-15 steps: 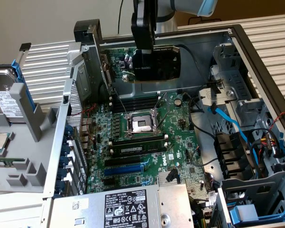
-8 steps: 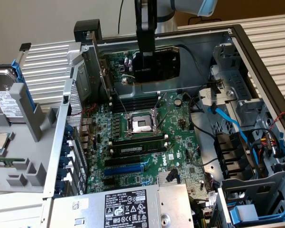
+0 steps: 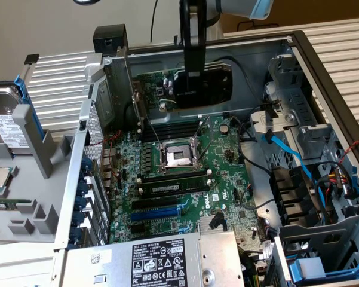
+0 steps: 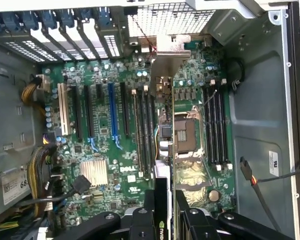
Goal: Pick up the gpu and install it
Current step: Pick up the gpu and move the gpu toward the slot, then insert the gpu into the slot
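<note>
My gripper (image 3: 194,76) hangs over the far end of the open computer case, shut on the gpu (image 3: 197,88). The card is held in the air above the large green motherboard (image 3: 227,179), its green board and black cooler shroud both showing. In the wrist view the gpu (image 4: 164,145) is edge-on between my black fingers (image 4: 149,212), and its silver end bracket (image 4: 170,52) points toward the case's slot openings. It floats over the area beside the CPU socket (image 4: 185,135). The blue expansion slot (image 4: 113,112) lies off to one side of the card.
A silver power supply (image 3: 149,260) fills the near end of the case. A drive cage with blue cables (image 3: 298,161) is on the exterior view's right. A memory stick (image 3: 173,186) sits near the socket (image 3: 176,156). A hard drive (image 3: 6,125) rests outside on a grey holder.
</note>
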Controlling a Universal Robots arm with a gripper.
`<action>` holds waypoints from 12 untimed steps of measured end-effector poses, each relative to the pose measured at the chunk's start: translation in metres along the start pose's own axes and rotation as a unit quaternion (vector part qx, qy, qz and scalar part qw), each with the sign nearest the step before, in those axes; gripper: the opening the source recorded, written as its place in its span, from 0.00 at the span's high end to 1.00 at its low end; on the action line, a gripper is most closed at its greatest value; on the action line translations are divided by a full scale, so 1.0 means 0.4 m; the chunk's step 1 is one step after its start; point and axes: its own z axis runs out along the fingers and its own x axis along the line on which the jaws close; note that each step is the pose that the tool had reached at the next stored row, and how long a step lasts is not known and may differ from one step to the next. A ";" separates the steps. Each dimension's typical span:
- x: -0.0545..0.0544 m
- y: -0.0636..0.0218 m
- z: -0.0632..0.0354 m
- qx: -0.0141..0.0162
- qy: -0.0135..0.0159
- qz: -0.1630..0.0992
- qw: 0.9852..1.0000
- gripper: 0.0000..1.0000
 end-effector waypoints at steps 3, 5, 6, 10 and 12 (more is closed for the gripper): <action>0.000 0.000 0.003 -0.008 -0.002 -0.013 1.000 0.73; 0.000 0.000 0.004 -0.015 -0.003 -0.018 1.000 0.73; 0.000 0.000 0.005 -0.019 -0.003 -0.020 1.000 0.73; 0.004 0.000 0.014 -0.031 -0.003 -0.024 0.999 0.73; 0.009 0.002 0.024 -0.032 -0.003 -0.026 0.999 0.73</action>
